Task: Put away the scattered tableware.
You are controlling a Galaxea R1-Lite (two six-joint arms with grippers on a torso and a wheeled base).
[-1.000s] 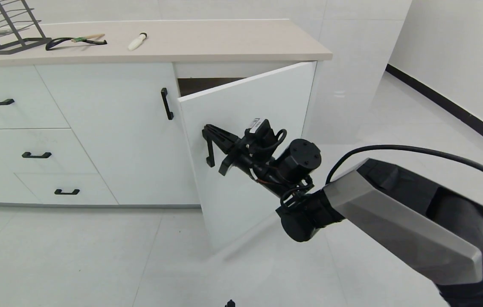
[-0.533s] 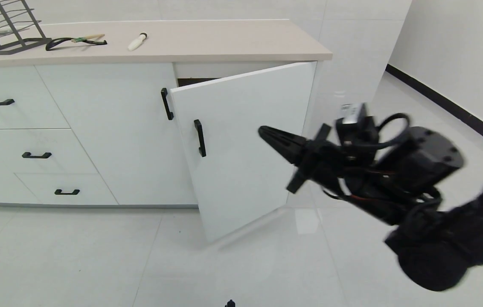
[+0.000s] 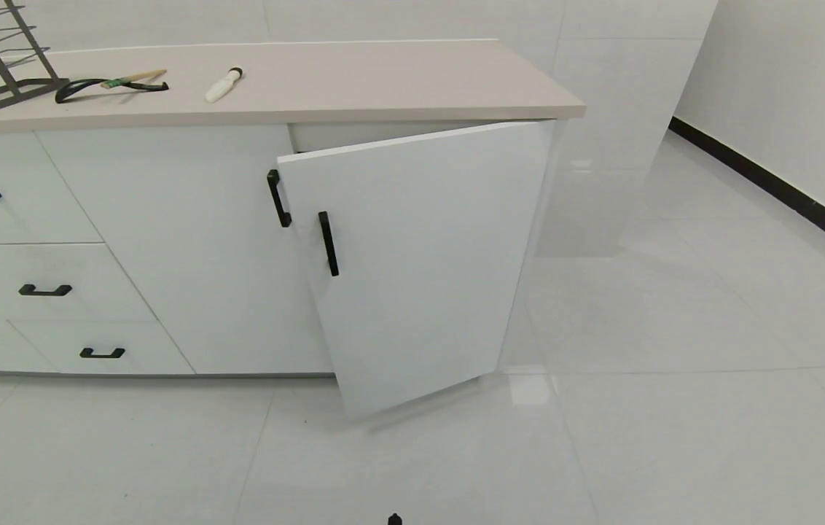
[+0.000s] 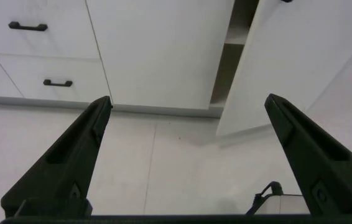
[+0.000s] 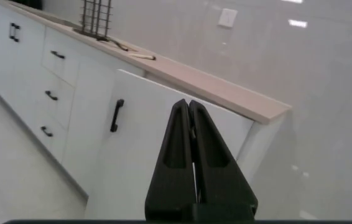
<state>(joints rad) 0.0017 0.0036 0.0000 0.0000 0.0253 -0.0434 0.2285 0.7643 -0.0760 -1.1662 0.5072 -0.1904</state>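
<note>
Legible text, labels, numbers, signs: none. Cabinet door [image 3: 420, 262], drawer fronts [image 3: 26, 211], countertop [image 3: 383, 80], white-handled utensil [image 3: 221, 84], wall plate [image 5: 228, 17]: plain, no readable marking.

Three drawers [image 3: 55, 262], black handles [image 3: 44, 290], at left; glossy white floor [image 3: 638, 437]; black baseboard [image 3: 784, 193] along right wall [image 3: 806, 87].

Cabinet run [image 3: 186, 240], white, left half of frame: beige countertop [image 3: 383, 80] on top; three drawers [image 3: 12, 219] with black bar handles at far left; right-hand door [image 3: 427, 255] standing ajar at centre. Floor [image 3: 638, 408]: glossy pale tiles, reflecting light. Walls [image 3: 784, 87]: white; black skirting [image 3: 777, 191] toward right edge. White wall plate [image 5: 228, 17], upper centre of right wrist view.
</note>
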